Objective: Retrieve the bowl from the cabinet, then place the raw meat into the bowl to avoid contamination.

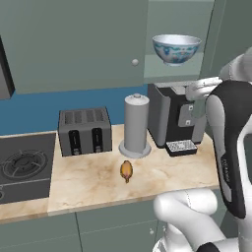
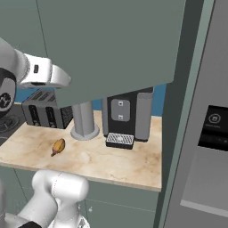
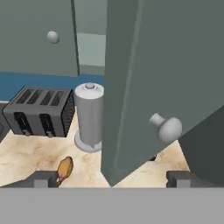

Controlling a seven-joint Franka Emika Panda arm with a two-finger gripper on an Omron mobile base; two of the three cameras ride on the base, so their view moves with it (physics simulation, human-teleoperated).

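Observation:
The bowl (image 1: 176, 48), pale blue-white with a faint pattern, stands on the inner shelf of the grey-green cabinet (image 1: 74, 44). The cabinet's right door (image 2: 111, 44) is swung open. In the hand view that door's edge and its round knob (image 3: 166, 127) hang just ahead of my gripper (image 3: 113, 178). The gripper is open, both dark tips spread wide with nothing between them. The raw meat (image 1: 126, 170), a small orange-brown drumstick-like lump, lies on the marble counter in front of the canister. It also shows low left as the raw meat (image 3: 65, 167) and raw meat (image 2: 58, 146).
A dark toaster (image 1: 85, 130), a tall grey canister (image 1: 136, 125) and a black coffee machine (image 1: 172, 118) line the back of the counter (image 1: 88, 182). A stove (image 1: 24, 165) lies at the left. A tall grey appliance (image 2: 209, 133) stands at the right.

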